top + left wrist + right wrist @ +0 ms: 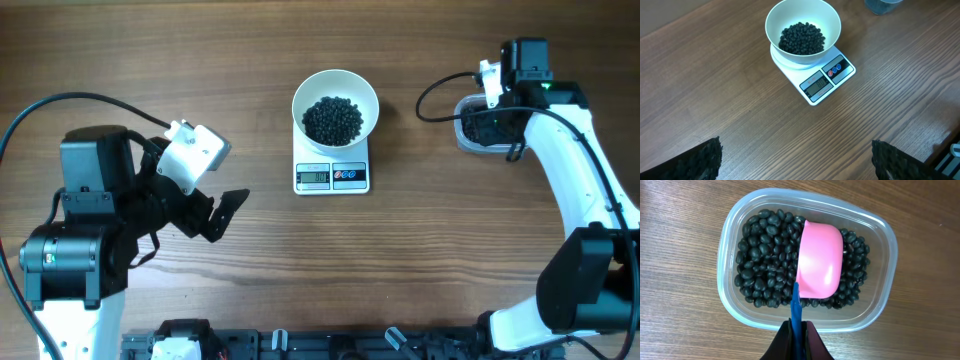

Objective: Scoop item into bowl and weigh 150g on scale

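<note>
The white bowl [335,84] [802,15] stands on the small white scale [333,177] [826,81], and a dark heap of the item [333,120] [801,38] lies in it. More black pellets [765,255] fill a clear tub [730,230] [468,137] at the right. My right gripper [797,330] [496,104] is shut on the blue handle [796,302] of a pink scoop [820,260], whose head rests on the pellets in the tub, smooth side toward the camera. My left gripper [797,160] [215,215] hangs open over bare wood, left of and nearer than the scale, holding nothing.
Bare wooden tabletop [400,270] lies between the arms. The scale's grey display [818,85] and three round buttons [835,70] face the front edge. A black rail [330,345] runs along the near edge of the table.
</note>
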You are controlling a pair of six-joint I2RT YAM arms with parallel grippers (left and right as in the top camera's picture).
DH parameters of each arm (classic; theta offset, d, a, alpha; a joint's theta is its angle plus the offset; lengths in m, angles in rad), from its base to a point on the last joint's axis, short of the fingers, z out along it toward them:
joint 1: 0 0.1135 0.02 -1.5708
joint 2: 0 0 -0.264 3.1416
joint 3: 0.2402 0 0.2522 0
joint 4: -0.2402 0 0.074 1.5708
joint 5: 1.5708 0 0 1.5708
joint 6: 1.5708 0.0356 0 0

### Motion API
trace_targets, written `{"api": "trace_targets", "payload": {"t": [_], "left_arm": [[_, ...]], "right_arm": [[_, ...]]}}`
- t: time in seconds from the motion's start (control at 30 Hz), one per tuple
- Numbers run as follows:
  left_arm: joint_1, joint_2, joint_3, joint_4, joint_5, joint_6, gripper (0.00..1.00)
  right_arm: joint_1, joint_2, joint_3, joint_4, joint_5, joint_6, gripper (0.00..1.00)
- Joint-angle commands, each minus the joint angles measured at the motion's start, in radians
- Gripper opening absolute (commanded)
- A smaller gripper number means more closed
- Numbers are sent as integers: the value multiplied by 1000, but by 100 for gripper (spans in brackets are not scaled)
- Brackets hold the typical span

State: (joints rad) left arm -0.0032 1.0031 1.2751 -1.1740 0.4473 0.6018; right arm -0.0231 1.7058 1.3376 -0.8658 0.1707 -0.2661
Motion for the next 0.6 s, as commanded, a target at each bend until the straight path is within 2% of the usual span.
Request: {"api": "trace_targets", "payload": {"t": [0.0, 0.57], "left_arm": [[7, 1, 16, 2, 19, 19, 100], [7, 1, 16, 2, 19, 19, 100]], "right_arm": [[-40, 24, -2, -12, -167, 34, 4], [-244, 24, 18, -79, -488, 33, 4]]}}
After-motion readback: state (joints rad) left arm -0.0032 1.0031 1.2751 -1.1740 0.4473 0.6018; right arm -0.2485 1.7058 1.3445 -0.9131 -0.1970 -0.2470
